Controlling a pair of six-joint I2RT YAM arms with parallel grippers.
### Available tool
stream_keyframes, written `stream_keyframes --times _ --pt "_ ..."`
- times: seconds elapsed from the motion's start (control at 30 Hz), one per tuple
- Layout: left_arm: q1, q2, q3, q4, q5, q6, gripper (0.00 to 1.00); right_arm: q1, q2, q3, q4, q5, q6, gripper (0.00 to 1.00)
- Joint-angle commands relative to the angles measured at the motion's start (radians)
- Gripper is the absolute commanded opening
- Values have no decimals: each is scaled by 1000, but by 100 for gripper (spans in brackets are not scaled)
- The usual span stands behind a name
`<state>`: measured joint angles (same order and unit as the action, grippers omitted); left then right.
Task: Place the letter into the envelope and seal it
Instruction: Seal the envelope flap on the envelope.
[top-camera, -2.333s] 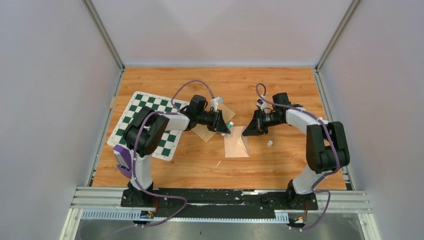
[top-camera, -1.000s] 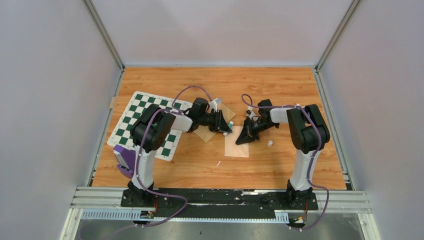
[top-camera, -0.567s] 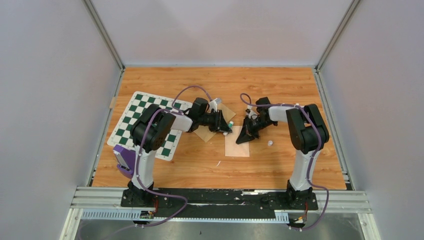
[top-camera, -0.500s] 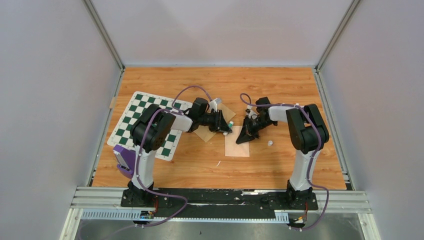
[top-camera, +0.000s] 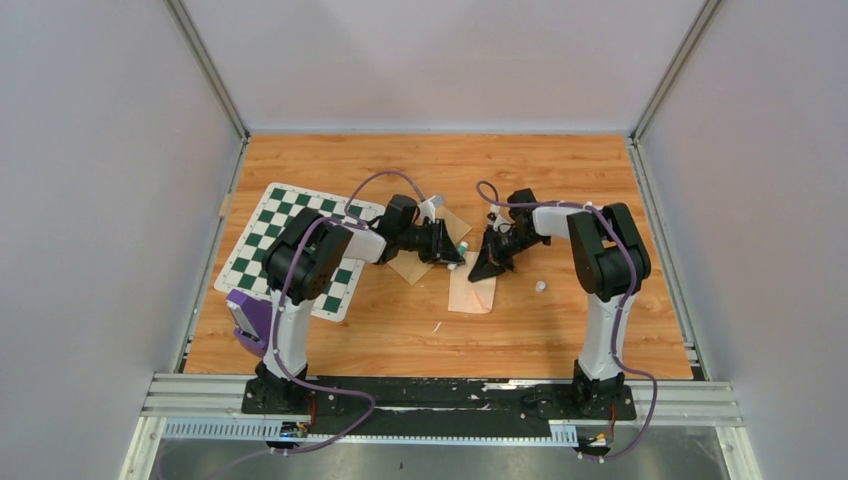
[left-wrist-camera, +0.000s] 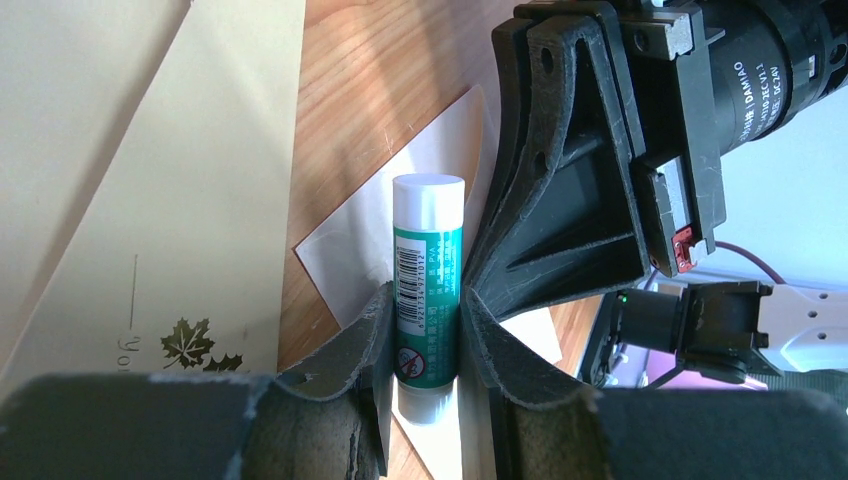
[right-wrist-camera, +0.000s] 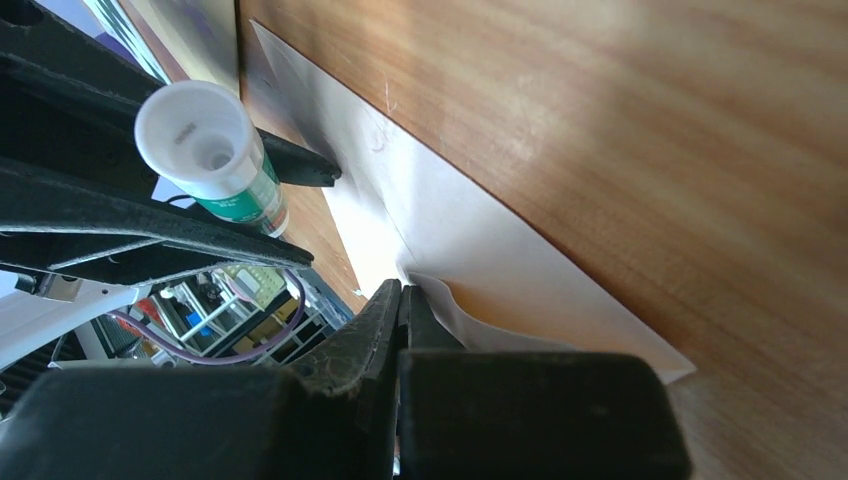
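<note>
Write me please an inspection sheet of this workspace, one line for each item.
Surface: wooden table, no spill seen.
Job's things: pale paper sheet at the centre, one edge lifted; tan sheet partly under the left arm; glue stick held off the table. I cannot tell which paper is the letter.
Clutter: chessboard mat at the left; small white object to the right of the pale sheet.
Grippers: left gripper shut on the glue stick; right gripper shut on the pale sheet's lifted edge.
Cables: purple cables loop over both arms, off the papers.
Surroundings: grey walls; metal rail at the near edge.
</note>
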<state>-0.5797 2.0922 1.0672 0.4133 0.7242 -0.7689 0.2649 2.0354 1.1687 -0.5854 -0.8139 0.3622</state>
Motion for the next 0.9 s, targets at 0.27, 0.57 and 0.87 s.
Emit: stream_keyframes --times 0.27,0.57,0.87 --pt "-11 47 15 -45 -46 28 0 -16 -50 -70 98 43 -68 0" --pt "-11 62 27 -48 -44 26 0 -20 -128 -163 166 -44 -95 0" --pt "-12 59 27 -51 -45 27 0 -19 -96 -136 105 67 -145 0"
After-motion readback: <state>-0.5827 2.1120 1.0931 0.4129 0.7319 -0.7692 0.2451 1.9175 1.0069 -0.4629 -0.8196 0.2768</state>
